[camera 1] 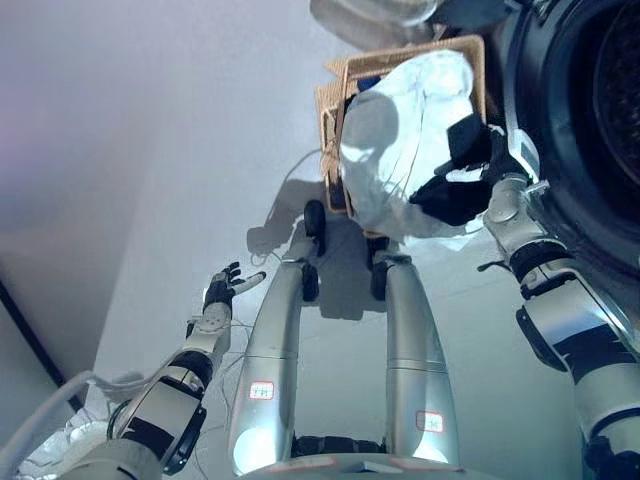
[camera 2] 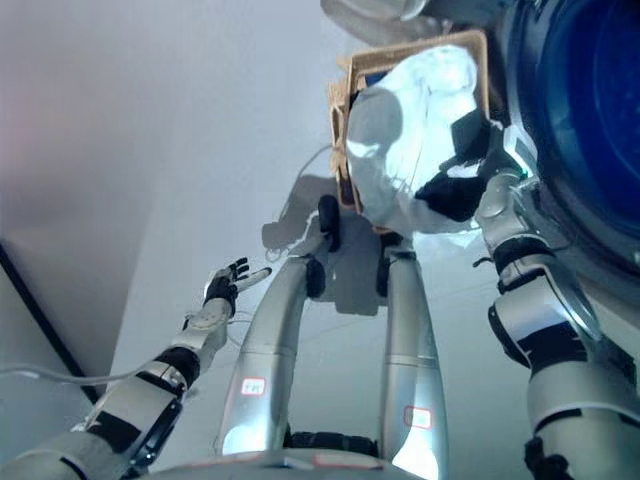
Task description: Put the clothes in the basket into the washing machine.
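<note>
My right hand [camera 2: 478, 172] is curled into the black cloth on top of the white garment [camera 2: 410, 140] heaped in the wicker basket [camera 2: 342, 110]. Just right of the basket stands the washing machine [camera 2: 580, 130], its round door opening dark. My left hand [camera 2: 226, 285] hangs well below-left of the basket, fingers spread.

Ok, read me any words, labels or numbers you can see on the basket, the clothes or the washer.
None: no readable text shows anywhere.
Basket: plain wicker, no label in view.
Clothes: white and dark cloth, no print visible.
Washer: only the dark door ring shows, no panel or markings.
</note>
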### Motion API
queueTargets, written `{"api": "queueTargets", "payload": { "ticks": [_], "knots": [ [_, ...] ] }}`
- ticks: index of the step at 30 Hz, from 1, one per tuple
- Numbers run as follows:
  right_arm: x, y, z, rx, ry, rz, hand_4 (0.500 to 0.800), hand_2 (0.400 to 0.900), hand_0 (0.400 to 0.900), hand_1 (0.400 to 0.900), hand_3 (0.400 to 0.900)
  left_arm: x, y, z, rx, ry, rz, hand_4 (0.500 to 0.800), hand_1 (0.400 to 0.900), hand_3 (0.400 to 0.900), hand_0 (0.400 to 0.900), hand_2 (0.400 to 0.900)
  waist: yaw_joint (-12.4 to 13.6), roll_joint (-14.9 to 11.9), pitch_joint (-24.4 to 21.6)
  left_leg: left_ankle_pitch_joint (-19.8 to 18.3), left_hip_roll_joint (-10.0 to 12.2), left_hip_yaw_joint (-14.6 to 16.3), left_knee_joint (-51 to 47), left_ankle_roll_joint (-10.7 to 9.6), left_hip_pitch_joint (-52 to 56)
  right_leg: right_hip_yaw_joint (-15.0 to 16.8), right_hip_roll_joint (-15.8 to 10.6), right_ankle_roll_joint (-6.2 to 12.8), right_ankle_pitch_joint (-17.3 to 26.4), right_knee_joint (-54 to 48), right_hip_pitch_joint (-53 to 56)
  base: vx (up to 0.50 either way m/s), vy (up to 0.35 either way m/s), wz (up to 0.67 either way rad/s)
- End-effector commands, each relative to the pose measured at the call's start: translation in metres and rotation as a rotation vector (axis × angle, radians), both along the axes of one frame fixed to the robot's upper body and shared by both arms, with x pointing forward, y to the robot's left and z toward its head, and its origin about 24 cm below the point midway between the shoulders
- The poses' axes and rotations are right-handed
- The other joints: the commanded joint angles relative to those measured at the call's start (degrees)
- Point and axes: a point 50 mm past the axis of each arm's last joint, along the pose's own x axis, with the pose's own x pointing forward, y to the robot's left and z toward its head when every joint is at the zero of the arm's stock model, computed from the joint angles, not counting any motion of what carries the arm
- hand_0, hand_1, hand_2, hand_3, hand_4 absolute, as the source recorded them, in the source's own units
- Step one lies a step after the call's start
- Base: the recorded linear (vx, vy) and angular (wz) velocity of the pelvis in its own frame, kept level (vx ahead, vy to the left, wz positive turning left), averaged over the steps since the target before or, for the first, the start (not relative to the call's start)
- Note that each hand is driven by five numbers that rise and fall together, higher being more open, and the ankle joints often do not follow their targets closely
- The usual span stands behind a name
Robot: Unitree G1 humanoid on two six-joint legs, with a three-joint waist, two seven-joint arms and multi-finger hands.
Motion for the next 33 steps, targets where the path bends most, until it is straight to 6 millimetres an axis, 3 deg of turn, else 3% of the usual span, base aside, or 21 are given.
{"api": "queueTargets", "payload": {
  "ticks": [1,5,6,7,8,16,24,28,33],
  "knots": [
    [-0.012,-0.016,-0.019,-0.052,0.068,-0.053,0.8,0.9,0.9,0.9,0.9,-0.033,0.014,-0.025,-0.006,0.093,0.08,0.8,0.9,0.9,0.9,0.9,-0.43,2.5,-2.34,-8.07,-0.98,3.7,6.88,-1.02,-2.7,3.75,2.92,3.08,2.88,-1.12,-3.36,-0.01,-0.017,0.06],
    [-0.018,-0.017,-0.041,-0.072,0.191,-0.063,0.8,0.9,0.9,0.9,0.9,-0.026,0.009,-0.021,-0.004,0.079,0.06,0.8,0.9,0.9,0.9,0.9,0.02,3.02,-2.93,-8.04,-1.41,3.44,8.27,-1.0,-4.71,3.38,2.76,3.07,2.83,0.16,-5.41,-0.01,-0.029,0.1],
    [-0.019,-0.018,-0.042,-0.092,0.207,-0.061,0.726,0.776,0.776,0.776,0.776,-0.024,0.009,-0.019,0.0,0.074,0.054,0.8,0.9,0.9,0.9,0.9,0.18,3.09,-3.14,-8.04,-1.43,3.44,8.5,-1.02,-5.02,3.34,2.76,3.04,2.77,0.3,-5.69,0.0,-0.025,0.04],
    [-0.02,-0.018,-0.046,-0.098,0.22,-0.06,0.58,0.533,0.533,0.533,0.533,-0.024,0.007,-0.019,0.003,0.071,0.044,0.8,0.9,0.9,0.9,0.9,0.3,3.1,-3.33,-7.98,-1.4,3.49,8.54,-1.01,-5.04,3.34,2.76,3.07,2.84,0.4,-5.85,0.0,-0.025,0.04],
    [-0.021,-0.018,-0.047,-0.101,0.223,-0.06,0.5,0.4,0.4,0.4,0.4,-0.025,0.007,-0.02,0.003,0.071,0.044,0.8,0.9,0.9,0.9,0.9,0.41,3.0,-3.51,-7.96,-1.41,3.58,8.55,-1.01,-5.08,3.21,2.72,3.14,2.91,0.5,-5.96,0.0,0.0,0.0],
    [-0.025,-0.011,-0.06,-0.131,0.206,-0.05,0.5,0.4,0.4,0.4,0.4,-0.029,0.008,-0.023,0.03,0.083,0.059,0.8,0.9,0.9,0.9,0.9,0.15,1.84,-5.26,-7.52,-1.39,3.28,6.52,-1.06,-3.47,2.86,2.83,3.43,3.56,-1.27,-4.34,0.0,-0.001,-0.02],
    [-0.02,-0.01,-0.033,-0.059,0.012,-0.028,0.5,0.4,0.4,0.4,0.4,-0.044,0.021,-0.032,0.044,0.128,0.129,0.8,0.9,0.9,0.9,0.9,-1.44,-0.22,-6.87,-7.54,-0.82,2.86,3.97,-1.13,-0.35,2.83,3.28,3.7,4.23,-4.42,-0.91,0.01,0.015,-0.11],
    [-0.025,-0.016,-0.009,0.176,-0.187,-0.01,0.5,0.4,0.4,0.4,0.4,-0.055,0.028,-0.038,0.013,0.155,0.189,0.8,0.9,0.9,0.9,0.9,-2.72,-1.33,-7.56,-7.64,-0.35,2.69,2.45,-1.17,1.59,3.14,3.64,3.81,4.44,-6.13,1.06,0.02,0.022,-0.16],
    [-0.038,-0.044,0.003,0.714,-0.475,-0.092,0.5,0.4,0.4,0.4,0.4,-0.066,0.035,-0.045,-0.023,0.201,0.236,0.8,0.9,0.9,0.9,0.9,-3.77,-1.89,-8.34,-7.8,0.0,2.69,0.98,-1.38,3.69,3.51,4.07,3.87,4.5,-8.46,3.47,0.02,0.0,-0.09]
  ]
}}
